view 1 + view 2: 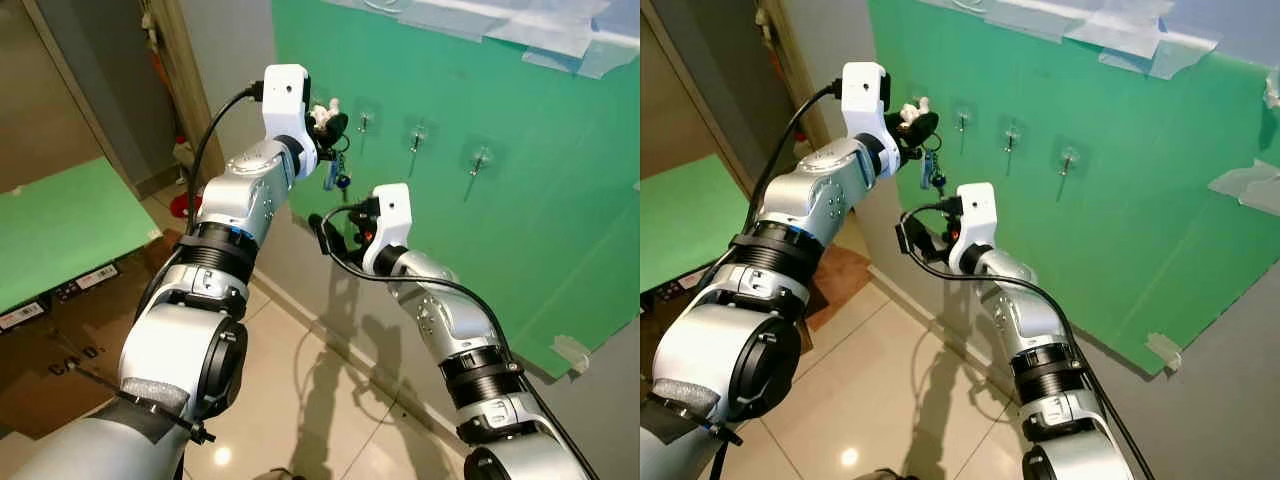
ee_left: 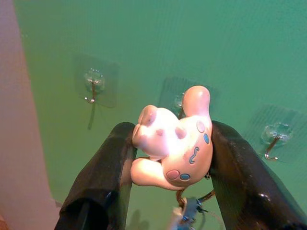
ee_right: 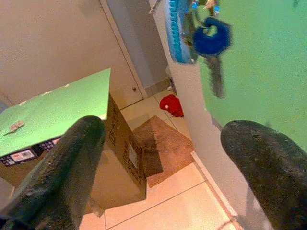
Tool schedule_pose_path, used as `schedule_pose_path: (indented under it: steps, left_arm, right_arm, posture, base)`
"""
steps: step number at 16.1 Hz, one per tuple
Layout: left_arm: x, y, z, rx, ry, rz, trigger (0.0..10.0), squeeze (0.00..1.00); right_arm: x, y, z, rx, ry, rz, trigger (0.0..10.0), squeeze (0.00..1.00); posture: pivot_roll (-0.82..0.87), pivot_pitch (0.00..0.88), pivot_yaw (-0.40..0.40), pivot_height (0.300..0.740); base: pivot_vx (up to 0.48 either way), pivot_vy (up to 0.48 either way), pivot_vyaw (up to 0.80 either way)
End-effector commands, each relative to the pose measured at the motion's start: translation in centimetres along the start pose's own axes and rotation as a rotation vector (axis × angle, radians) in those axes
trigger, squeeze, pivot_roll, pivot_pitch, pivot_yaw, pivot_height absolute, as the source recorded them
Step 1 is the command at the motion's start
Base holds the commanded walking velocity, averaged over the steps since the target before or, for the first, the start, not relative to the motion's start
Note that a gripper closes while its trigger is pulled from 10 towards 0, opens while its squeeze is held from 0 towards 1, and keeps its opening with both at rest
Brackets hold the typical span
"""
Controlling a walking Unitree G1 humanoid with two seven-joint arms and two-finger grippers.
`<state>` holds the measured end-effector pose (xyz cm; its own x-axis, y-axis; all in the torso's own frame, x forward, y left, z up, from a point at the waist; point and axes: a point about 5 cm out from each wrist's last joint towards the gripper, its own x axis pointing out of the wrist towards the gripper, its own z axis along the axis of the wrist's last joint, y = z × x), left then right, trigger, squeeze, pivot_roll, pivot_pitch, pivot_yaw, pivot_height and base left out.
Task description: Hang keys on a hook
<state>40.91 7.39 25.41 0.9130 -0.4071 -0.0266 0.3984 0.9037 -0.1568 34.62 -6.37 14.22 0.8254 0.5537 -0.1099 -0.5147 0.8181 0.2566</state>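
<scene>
While the left pincer (image 1: 328,124) was raised close to the green wall sheet (image 1: 520,200), its two black fingers (image 2: 103,177) were clamped on a glossy pink figurine charm (image 2: 175,146), a rounded, lumpy shape dotted with small blue and pink marks. From that charm the keys (image 1: 335,175) hung down on their ring: a blue-headed key (image 3: 211,45) and a ridged light-blue tag beside it (the right wrist view showed these from beneath). Clear adhesive pads held small metal hooks (image 1: 417,136) in a row on the sheet, and the left wrist view showed one hook (image 2: 92,86) off to one side of the charm and another partly hidden behind it. Below the keys, the right pincer (image 1: 322,235) was held with fingers apart, gripping nothing. Farther out stood a cardboard box (image 3: 122,158) with a green board (image 3: 57,112) lying on top; a brown mat and something red lay on the tiled floor (image 3: 163,206).
</scene>
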Motion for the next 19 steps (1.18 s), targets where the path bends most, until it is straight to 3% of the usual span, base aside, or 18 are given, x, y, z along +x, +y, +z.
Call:
schedule_pose_path:
  steps: [1, 19]
  left_arm:
    - [0.0, -0.4, 0.9, 0.022, -0.020, -0.001, 0.0, 0.00]
    - [-0.2, -0.7, 0.2, 0.039, 0.020, 0.010, 0.0, 0.00]
  right_arm:
    - [0.4, 0.3, 0.6, -0.030, -0.011, 0.004, 10.0, 1.00]
    - [1.3, -1.8, 2.0, -0.190, -0.091, -0.155, 10.0, 1.00]
  posture:
    - [-0.07, 0.000, 0.057, 0.740]
    - [-0.06, 0.000, 0.035, 0.740]
  base:
    - [0.000, 0.000, 0.00]
    - [0.000, 0.000, 0.00]
